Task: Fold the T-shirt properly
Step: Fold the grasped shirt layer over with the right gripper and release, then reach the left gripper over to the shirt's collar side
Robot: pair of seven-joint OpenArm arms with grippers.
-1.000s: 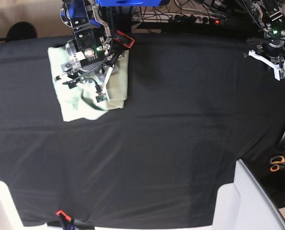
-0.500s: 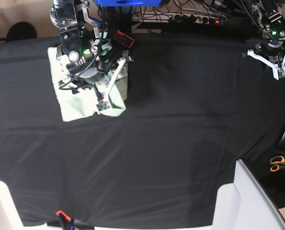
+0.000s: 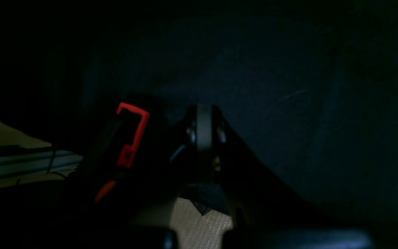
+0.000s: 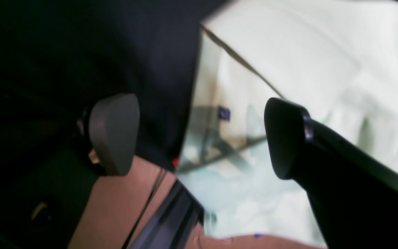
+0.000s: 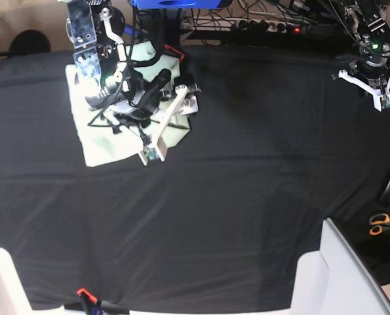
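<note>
Folded T-shirt [image 5: 101, 141] lies under right tool [image 5: 170, 121], jaws wide apart, nothing clamped. Left tool [image 5: 377, 90] well apart at counter [image 5: 247, 216] far corner, jaws together.

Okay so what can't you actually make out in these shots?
- T-shirt: base view, the right gripper and its arm cover the middle, so the fold's neatness is hidden.
- Right wrist view: blurred, shirt detail lost.
- Left wrist view: too dark; left gripper only dimly visible.
- Scissors: small, near the frame edge.
</note>
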